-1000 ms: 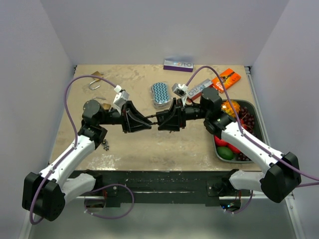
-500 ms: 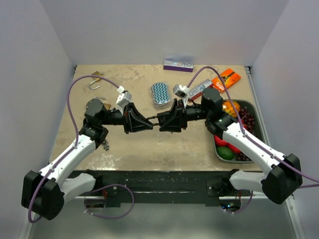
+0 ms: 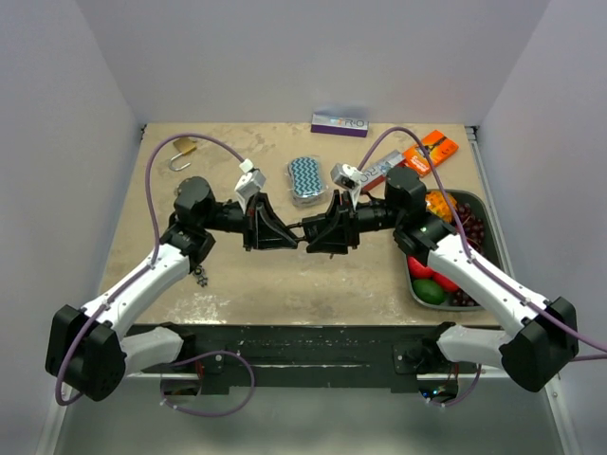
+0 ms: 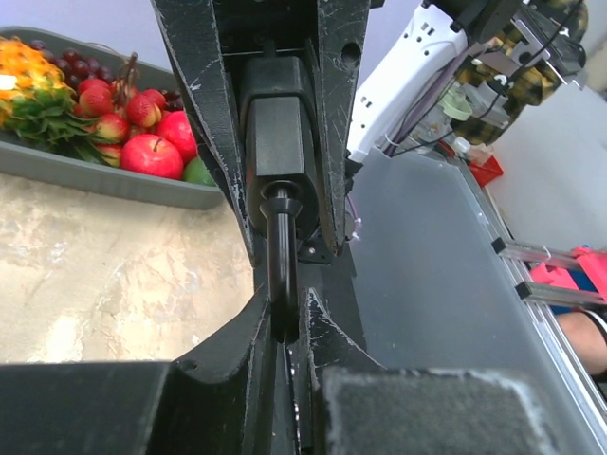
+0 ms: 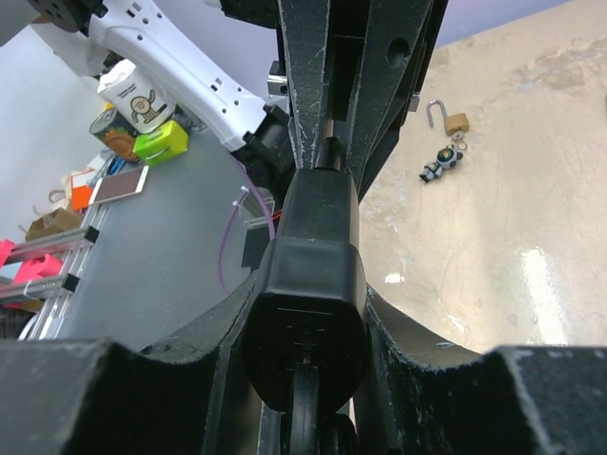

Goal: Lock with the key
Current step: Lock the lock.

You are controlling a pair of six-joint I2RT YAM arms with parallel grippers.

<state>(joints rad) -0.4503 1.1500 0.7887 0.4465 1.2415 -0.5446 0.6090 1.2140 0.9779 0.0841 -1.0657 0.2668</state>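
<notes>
A black padlock is held in the air between my two grippers over the middle of the table. My right gripper [image 3: 316,230] [image 5: 311,284] is shut on the black lock body [image 5: 308,275], which also shows in the left wrist view [image 4: 275,142]. My left gripper [image 3: 287,234] [image 4: 282,332] is shut on the lock's black shackle [image 4: 278,256]. A dark key head [image 5: 318,417] sits at the near end of the lock body, mostly hidden. A small bunch of keys with a charm [image 3: 201,277] [image 5: 441,161] lies on the table at the left.
A brass padlock [image 3: 183,152] [image 5: 446,118] lies open at the back left. A grey tray [image 3: 477,201] of fruit stands at the right. A zigzag pouch [image 3: 305,178], a purple box [image 3: 339,123] and an orange packet [image 3: 432,149] lie at the back.
The left gripper has shifted a little to the right. The left arm has swung inward and the two grippers stand closer together.
</notes>
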